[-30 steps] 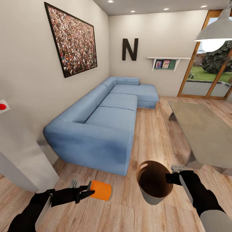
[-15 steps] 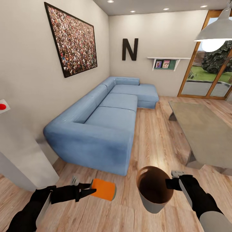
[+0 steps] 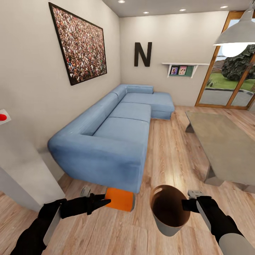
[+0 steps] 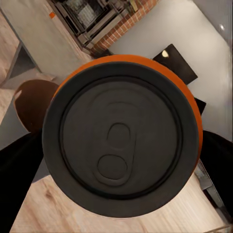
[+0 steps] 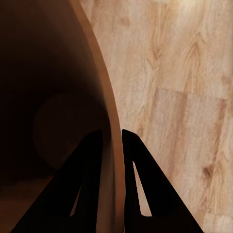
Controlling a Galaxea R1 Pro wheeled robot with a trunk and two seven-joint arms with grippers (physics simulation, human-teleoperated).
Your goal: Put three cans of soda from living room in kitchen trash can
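An orange can of soda (image 3: 120, 199) lies sideways in my left gripper (image 3: 105, 202), which is shut on its end, low in the head view just left of the tash can. In the left wrist view the can's dark top (image 4: 120, 136) faces the camera. The tash can (image 3: 168, 210), brown inside and pale outside, hangs above the wood floor with my right gripper (image 3: 185, 205) shut on its rim. In the right wrist view the two fingers (image 5: 90, 160) pinch the bin's wall (image 5: 104, 102), one inside and one outside.
A blue corner sofa (image 3: 117, 134) stands just ahead of the can. A grey low table (image 3: 223, 145) is to the right, with glass doors (image 3: 230, 63) behind it. A pale wall corner (image 3: 24, 170) juts in at the left. Open wood floor (image 3: 170, 148) runs between sofa and table.
My left gripper has carried the orange can up and to the right, closer to the tash can. The tash can and right gripper have sunk slightly.
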